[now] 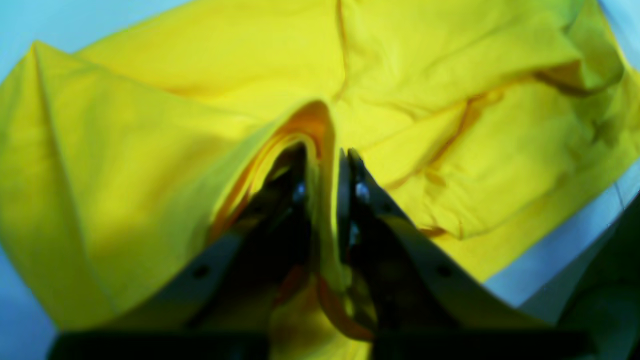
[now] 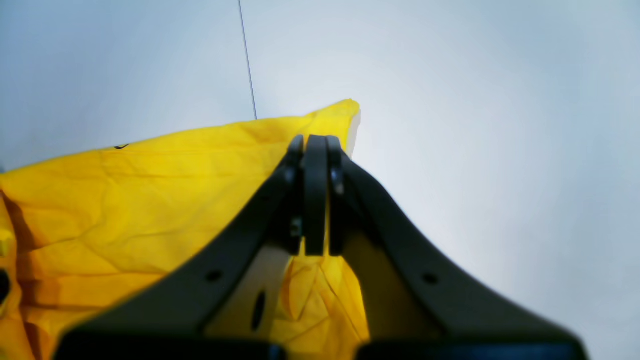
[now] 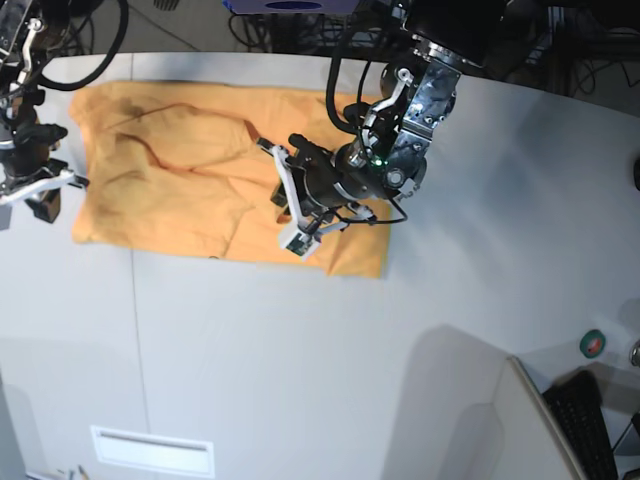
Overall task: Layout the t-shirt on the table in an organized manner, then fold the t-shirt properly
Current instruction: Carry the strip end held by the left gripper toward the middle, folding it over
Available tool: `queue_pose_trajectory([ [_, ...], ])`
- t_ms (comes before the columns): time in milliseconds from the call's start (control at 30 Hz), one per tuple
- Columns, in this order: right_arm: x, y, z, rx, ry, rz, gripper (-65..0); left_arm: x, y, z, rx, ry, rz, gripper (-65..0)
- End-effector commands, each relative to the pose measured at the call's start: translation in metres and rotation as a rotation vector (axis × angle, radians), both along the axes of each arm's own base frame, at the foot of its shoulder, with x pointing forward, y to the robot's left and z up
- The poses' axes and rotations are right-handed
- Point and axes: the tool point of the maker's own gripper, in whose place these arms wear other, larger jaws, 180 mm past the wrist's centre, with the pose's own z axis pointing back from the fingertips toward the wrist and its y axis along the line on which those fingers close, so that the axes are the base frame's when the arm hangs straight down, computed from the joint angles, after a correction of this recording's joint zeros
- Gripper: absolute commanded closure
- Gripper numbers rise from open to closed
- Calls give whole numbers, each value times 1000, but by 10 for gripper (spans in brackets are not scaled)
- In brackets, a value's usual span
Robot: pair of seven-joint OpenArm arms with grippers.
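The soft orange-yellow cotton t-shirt (image 3: 200, 180) is lying spread across the far part of the smooth matte white-grey table (image 3: 300, 370), mostly flattened but wrinkled, and only the left arm is working on it.

The left gripper (image 1: 327, 165) is pinching a raised ridge of the yellow fabric: in the left wrist view a thin fold is running up between its 2 dark fingers (image 1: 360, 200), which are pressed nearly together on it. Cloth is tenting up around the tips and falling away in creases on both sides of them, so this arm appears to be lifting a handful near the shirt's middle-right portion, probably to drag or smooth that section outward.

The right gripper (image 2: 315, 150) is showing its 2 fingers pressed fully together, with a corner of the shirt just beyond and slightly to the right of the tips. The corner is not caught between them; this gripper is hovering empty beside the shirt, not anchoring it while the other arm pulls. The thin dark seam line (image 2: 247, 60) of the tabletop is running away ahead of this gripper.

Judging from the remaining wrinkles and the unfolded outline, the work is at the laying-out stage, with folding not yet begun.
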Motion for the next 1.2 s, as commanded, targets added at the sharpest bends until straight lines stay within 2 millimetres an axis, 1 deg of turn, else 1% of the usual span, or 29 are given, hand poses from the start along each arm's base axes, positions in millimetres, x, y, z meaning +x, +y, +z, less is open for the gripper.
queue_pose_trajectory([
  [0, 7, -5, 13, -15, -47, -2, 0, 7, -13, 14, -48, -35, -11, 0],
  [167, 7, -5, 13, -15, -47, -2, 0, 7, -22, 16, -64, -34, -12, 0],
  [800, 7, -5, 13, -15, -47, -2, 0, 7, -22, 16, -66, -34, -12, 0],
  [833, 7, -5, 13, -15, -47, -2, 0, 7, -22, 16, -66, -34, -12, -23],
  [933, 7, -5, 13, -15, -47, -2, 0, 7, -22, 16, -66, -34, -12, -183],
  [1000, 7, -5, 13, -15, -47, -2, 0, 5, -24, 16, -65, -32, -19, -275],
  [1067, 7, -5, 13, -15, -47, -2, 0, -1, -31, 12, -59, -20, -53, -342],
  [1100, 7, -5, 13, -15, -47, -2, 0, 0, -36, 12, -54, -24, -75, -372],
  [1167, 7, -5, 13, -15, -48, -2, 0, -6, -46, 2, -30, -2, -127, -415],
])
